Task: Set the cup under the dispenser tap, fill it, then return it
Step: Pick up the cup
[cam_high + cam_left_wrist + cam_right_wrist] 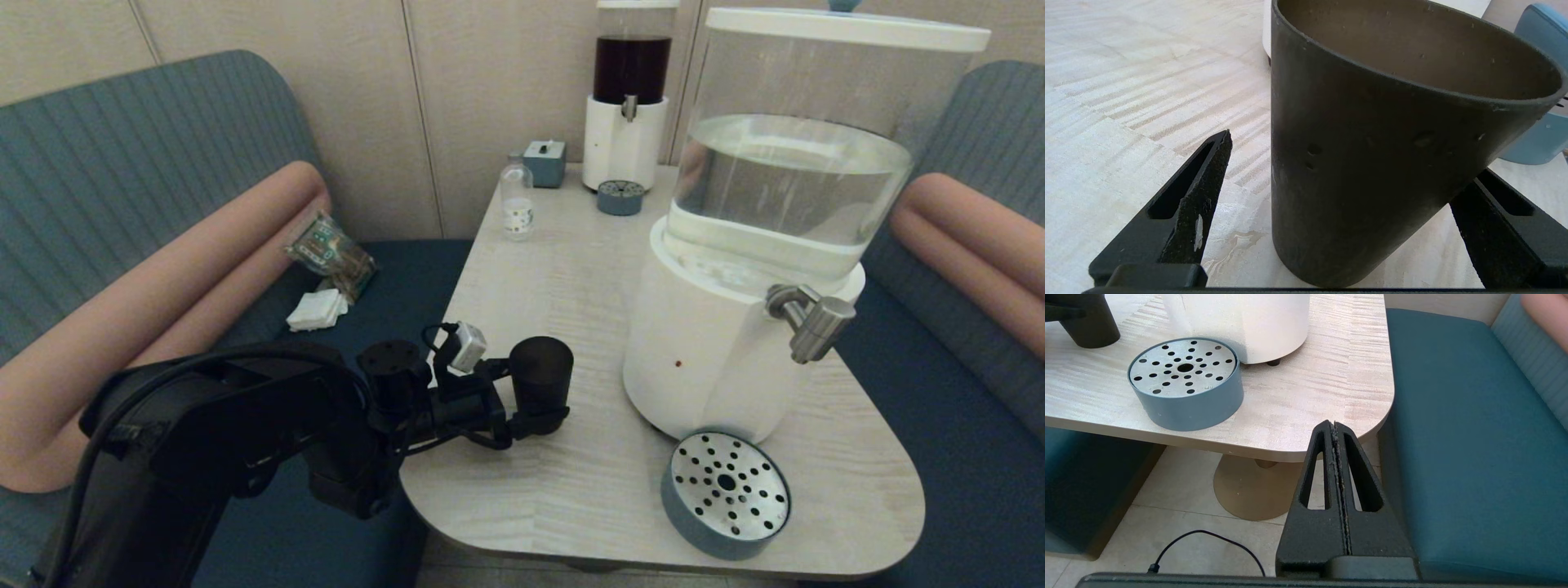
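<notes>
The left pincer (540,412) stands spread around the cup (540,377), one finger (1200,196) apart from its wall, so nothing grips it yet. The cup stands on the worktop (571,482) near its left edge; a lopsided closing could tip it (empty, light). Bare worktop lies between it and the drip tray (725,495) below the dispenser tap (812,320). The right pincer (1336,433) hangs clenched beyond the worktop's corner.

Booth seating area with pale wood-grain table (571,490)

Teal ribbed bench backs (122,163) with salmon bolster cushions (163,269) flank the table; beige panelled wall (490,98) stands behind. Beyond the claw lie a teal seat (1461,437), a beige tiled floor (1180,539), a round table pedestal (1249,490) and a black cable (1208,539).
</notes>
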Robot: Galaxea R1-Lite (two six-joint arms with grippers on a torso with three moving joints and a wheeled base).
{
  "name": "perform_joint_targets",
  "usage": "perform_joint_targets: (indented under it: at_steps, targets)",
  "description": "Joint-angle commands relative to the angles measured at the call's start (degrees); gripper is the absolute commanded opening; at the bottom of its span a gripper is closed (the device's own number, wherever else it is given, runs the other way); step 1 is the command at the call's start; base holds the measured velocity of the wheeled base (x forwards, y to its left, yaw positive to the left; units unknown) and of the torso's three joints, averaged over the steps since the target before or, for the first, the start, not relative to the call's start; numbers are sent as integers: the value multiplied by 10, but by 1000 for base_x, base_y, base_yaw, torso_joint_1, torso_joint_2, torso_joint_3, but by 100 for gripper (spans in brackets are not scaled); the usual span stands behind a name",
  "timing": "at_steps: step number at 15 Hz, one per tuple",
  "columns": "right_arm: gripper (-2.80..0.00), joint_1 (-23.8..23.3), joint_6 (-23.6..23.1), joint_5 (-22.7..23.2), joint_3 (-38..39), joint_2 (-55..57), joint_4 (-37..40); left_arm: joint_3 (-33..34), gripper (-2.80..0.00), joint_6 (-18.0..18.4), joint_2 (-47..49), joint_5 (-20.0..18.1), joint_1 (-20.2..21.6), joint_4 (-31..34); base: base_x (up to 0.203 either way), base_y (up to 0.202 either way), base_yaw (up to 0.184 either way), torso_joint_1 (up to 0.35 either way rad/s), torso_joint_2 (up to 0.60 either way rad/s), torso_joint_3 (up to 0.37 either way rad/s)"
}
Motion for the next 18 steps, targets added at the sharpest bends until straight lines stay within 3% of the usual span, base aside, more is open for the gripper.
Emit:
perform_joint_targets:
  at_steps: [1, 18]
  targets:
    - [-280, 0, 0, 0, 1, -1, 0, 0, 0, 0, -5, -3, -1, -5, 0, 0, 0, 0, 0, 0]
    - [-280, 0, 0, 0, 1, -1, 0, 29, 0, -4, -19, 12, -5, -5, 0, 0, 0, 0, 0, 0]
